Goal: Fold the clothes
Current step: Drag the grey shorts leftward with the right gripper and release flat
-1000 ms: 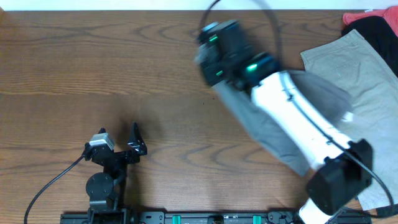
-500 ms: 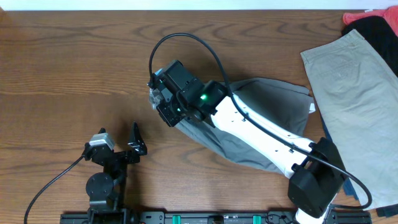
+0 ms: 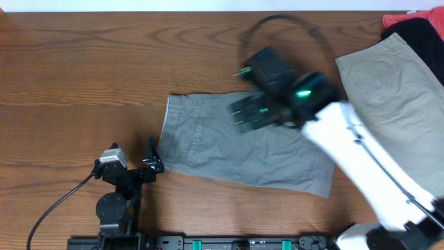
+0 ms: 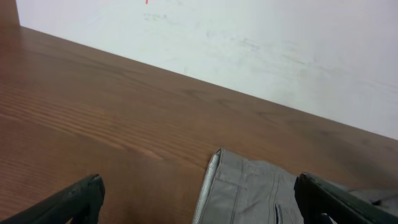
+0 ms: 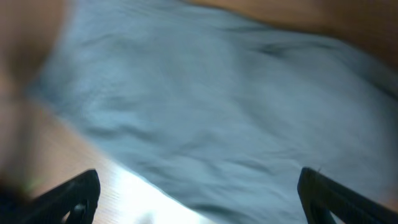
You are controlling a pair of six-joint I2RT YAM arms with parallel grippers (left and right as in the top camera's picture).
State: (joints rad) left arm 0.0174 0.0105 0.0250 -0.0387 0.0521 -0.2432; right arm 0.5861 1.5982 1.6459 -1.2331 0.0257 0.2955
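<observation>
At the left, near the front edge of the table point(image 3: 83, 69), we see the left claw point(image 3: 132, 158) held still in the air with its two fingers spread wide apart and nothing between them. Its wrist camera looks out past both dark fingertips at bare wood and at the waistband end of the grey shorts point(image 3: 229, 149). From above, the finger nearer the middle appears just beside that waistband edge, though we cannot tell whether it touches the cloth. The grey shorts lie spread flat in the middle of the table, waistband to the left and the legs running off to the right and slightly toward the front. Over their upper right part hangs the right claw point(image 5: 199, 186), blurred in both views. In its own camera we see its fingers set wide apart, empty, with only smeared grey cloth below them, and we cannot tell whether they touch it. Farther right, the beige shorts point(image 3: 395, 90) lie flat, clear of the grey pair. In the far right corner a black piece point(image 3: 423, 31) sits against the beige shorts, with a red piece point(image 3: 402, 17) just behind it.
</observation>
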